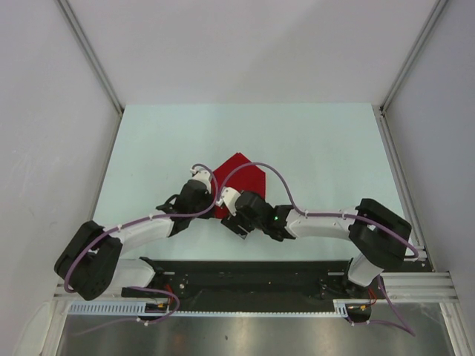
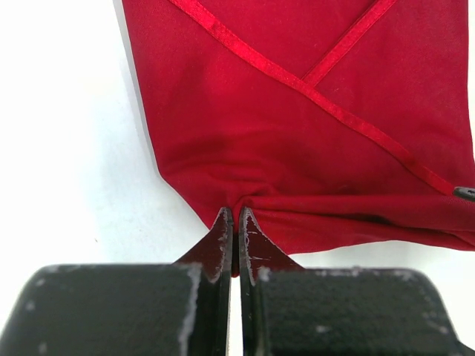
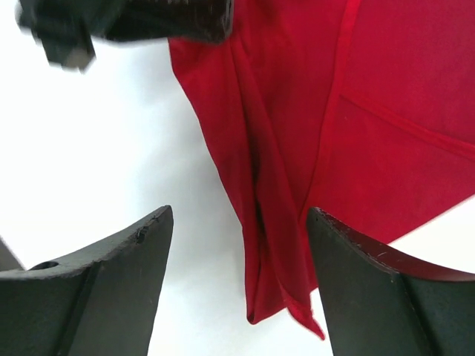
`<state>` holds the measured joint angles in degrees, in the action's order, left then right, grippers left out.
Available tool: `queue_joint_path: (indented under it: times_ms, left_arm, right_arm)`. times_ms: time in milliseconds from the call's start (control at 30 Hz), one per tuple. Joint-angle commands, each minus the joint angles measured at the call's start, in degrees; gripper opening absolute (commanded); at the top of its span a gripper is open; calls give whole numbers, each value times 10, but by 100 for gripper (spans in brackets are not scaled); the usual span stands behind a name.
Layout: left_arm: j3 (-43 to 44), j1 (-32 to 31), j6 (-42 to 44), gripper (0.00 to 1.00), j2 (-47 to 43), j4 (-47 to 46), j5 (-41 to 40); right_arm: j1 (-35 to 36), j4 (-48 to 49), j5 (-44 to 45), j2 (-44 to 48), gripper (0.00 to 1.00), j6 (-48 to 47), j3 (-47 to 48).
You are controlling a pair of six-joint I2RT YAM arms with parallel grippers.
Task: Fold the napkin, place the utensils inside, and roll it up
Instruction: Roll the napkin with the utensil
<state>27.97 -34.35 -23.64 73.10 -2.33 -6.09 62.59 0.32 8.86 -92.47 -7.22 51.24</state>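
The red napkin [image 1: 239,178] lies folded on the pale table, its near edge rolled into a thick fold. My left gripper [image 2: 237,215] is shut on the napkin's near rolled edge [image 2: 312,215], the cloth pinched between its tips. My right gripper [image 3: 237,222] is open, its fingers [image 3: 133,252] on either side of the rolled end of the napkin [image 3: 274,222] without touching it. In the top view both grippers [image 1: 199,194] [image 1: 239,215] meet at the napkin's near edge. The orange spoon is out of view, hidden if it is inside the cloth.
The pale table [image 1: 319,148] is bounded by white walls and metal rails. The arm bases and a black rail [image 1: 245,278] run along the near edge. The left gripper's body shows at the top left of the right wrist view [image 3: 126,22].
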Motion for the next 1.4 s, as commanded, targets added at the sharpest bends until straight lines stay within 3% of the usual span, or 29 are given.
queue_joint_path:
  times_ms: [0, 333, 633, 667, 933, 1367]
  left_arm:
    - [8, 5, -5, 0, -4, 8, 6]
    - [10, 10, -4, 0, -5, 11, 10]
    - [11, 16, -3, 0, -9, 13, 12]
    - [12, 17, -3, 0, -9, 13, 12]
    - [21, 24, 2, 0, -12, 18, 12]
    - [23, 32, -4, 0, -37, 51, -1]
  right_arm:
    - [31, 40, 83, -18, 76, -37, -12]
    - [32, 57, 95, -46, 66, -40, -21]
    - [10, 36, 67, -59, 27, -31, -23]
    - [8, 30, 46, -61, 19, -29, -20]
    - [-23, -56, -109, -81, 0, 16, 25]
    - [-119, -164, -426, -149, 0, 120, 126]
